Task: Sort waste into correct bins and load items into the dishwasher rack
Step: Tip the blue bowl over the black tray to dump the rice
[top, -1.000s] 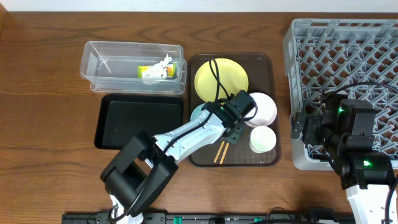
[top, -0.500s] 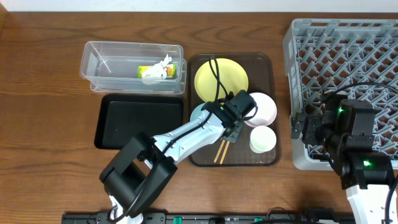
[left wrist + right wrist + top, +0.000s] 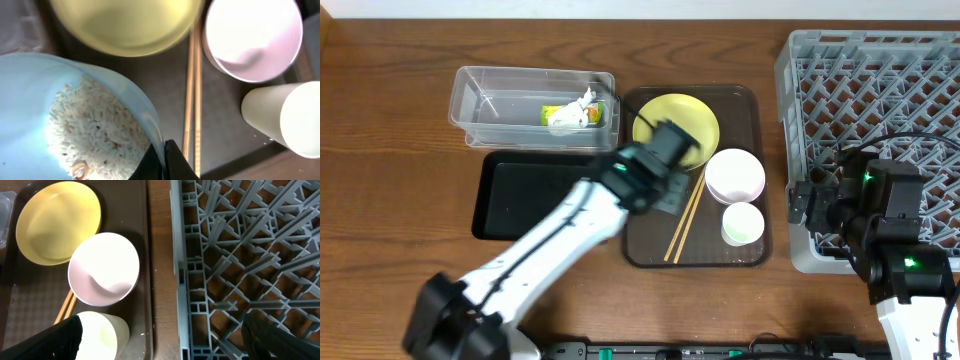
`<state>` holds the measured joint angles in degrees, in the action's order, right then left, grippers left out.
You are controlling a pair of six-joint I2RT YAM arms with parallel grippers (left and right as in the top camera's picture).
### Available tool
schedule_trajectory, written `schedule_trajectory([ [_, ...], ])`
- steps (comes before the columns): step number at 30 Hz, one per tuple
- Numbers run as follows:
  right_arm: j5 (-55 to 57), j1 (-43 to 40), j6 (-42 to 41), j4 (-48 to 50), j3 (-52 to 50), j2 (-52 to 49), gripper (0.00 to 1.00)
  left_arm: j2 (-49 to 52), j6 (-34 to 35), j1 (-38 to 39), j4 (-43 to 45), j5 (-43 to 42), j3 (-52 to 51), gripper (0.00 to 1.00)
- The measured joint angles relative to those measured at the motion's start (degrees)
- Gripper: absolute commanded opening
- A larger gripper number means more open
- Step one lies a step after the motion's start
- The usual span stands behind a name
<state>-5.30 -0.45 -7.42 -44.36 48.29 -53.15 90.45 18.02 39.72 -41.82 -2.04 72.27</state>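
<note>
My left gripper is shut on the rim of the light blue bowl, which holds a heap of white rice. In the overhead view the left gripper is blurred above the brown tray and hides the bowl. On that tray lie the yellow plate, pinkish-white bowl, white cup and chopsticks. The clear tub holds the wrapper and tissue. My right gripper stands open at the near-left corner of the grey rack.
The shallow black tray lies in front of the clear tub, left of the brown serving tray. A strip of wooden table separates the serving tray from the rack.
My left gripper closed on the blue bowl's rim and lifted, swinging left and back over the tray. The chopsticks now show fully. The right arm has not moved.
</note>
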Motion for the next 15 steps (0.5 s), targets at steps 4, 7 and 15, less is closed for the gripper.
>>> schedule_trajectory([
  [4, 0.0, 0.0, 0.0, 0.0, 0.0, 0.0, 0.99, -1.53, -0.52, -9.49, -2.89, -7.8, 0.0, 0.06],
  [7, 0.0, 0.0, 0.0, 0.0, 0.0, 0.0, 0.99, -1.49, -3.1, -17.66, -3.8, -17.16, -0.66, 0.06],
  [15, 0.0, 0.0, 0.0, 0.0, 0.0, 0.0, 0.99, -1.07, -11.32, -38.12, -4.09, -42.64, -8.94, 0.06],
])
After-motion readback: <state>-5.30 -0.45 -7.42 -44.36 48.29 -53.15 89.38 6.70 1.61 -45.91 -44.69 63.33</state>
